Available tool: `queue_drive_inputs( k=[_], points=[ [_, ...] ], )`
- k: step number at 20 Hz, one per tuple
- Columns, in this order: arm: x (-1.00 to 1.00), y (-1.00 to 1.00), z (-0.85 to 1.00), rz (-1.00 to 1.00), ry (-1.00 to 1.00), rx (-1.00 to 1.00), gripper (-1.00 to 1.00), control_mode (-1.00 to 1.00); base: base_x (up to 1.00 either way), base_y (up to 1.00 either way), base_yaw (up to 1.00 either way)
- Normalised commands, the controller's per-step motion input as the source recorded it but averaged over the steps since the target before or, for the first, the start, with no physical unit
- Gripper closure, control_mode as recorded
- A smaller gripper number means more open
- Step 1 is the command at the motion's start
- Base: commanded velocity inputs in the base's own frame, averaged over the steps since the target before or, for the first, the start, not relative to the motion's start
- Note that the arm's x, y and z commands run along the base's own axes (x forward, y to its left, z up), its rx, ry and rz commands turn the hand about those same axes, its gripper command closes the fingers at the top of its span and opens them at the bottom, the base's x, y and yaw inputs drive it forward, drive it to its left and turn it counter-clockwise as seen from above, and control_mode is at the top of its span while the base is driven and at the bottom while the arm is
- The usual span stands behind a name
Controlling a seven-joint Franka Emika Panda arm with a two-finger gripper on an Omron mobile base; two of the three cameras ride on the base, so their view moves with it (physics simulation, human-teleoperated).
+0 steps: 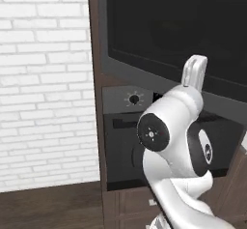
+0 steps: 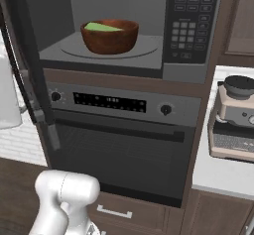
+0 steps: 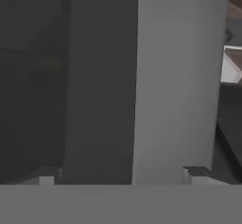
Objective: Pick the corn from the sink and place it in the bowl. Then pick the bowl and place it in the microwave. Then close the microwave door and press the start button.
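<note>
Standing open in its brown cabinet frame, the microwave (image 2: 124, 26) is showing a lit grey cavity in the right base view, with a keypad panel (image 2: 191, 23) running down its right side. The bowl (image 2: 109, 35) is sitting upright on the round plate on the cavity floor, and the corn (image 2: 101, 27) is lying inside it, its green husk peeking over the rim. Below the microwave, a grey oven (image 2: 119, 145) with knobs, a display strip and a bar handle is filling the cabinet. To the right, an espresso machine (image 2: 234, 120) is resting on a white desk (image 2: 218, 179). A white brick wall (image 1: 43, 78) and a dark wood floor (image 1: 48, 206) are lying to the left of the cabinet in the left base view.

The microwave door (image 1: 173, 35) is swinging out toward the camera there, its black glass window facing the robot and hanging above the oven. In the hand view, the tool (image 3: 123, 176) is pointing straight at a flat grey surface very close in front, its two dark tips sitting wide apart at the bottom with nothing between them. The bowl with the corn is sitting well apart from the tool, back inside the cavity.
</note>
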Motion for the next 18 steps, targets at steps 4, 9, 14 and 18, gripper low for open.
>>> queue_drive_inputs(
  k=[4, 9, 14, 18],
  points=[
    [0.96, -0.33, 0.26, 0.31, 0.01, 0.17, -1.00, -1.00, 0.00, 0.00, 0.00],
    [1.00, -0.18, 0.19, 0.26, 0.06, 0.12, -1.00, -1.00, 0.00, 0.00, 0.00],
    [1.00, -0.10, 0.11, 0.23, 0.08, 0.11, -1.00, -1.00, 0.00, 0.00, 0.00],
    [1.00, -0.06, 0.06, 0.22, 0.10, 0.10, -1.00, -1.00, 0.00, 0.00, 0.00]
  ],
)
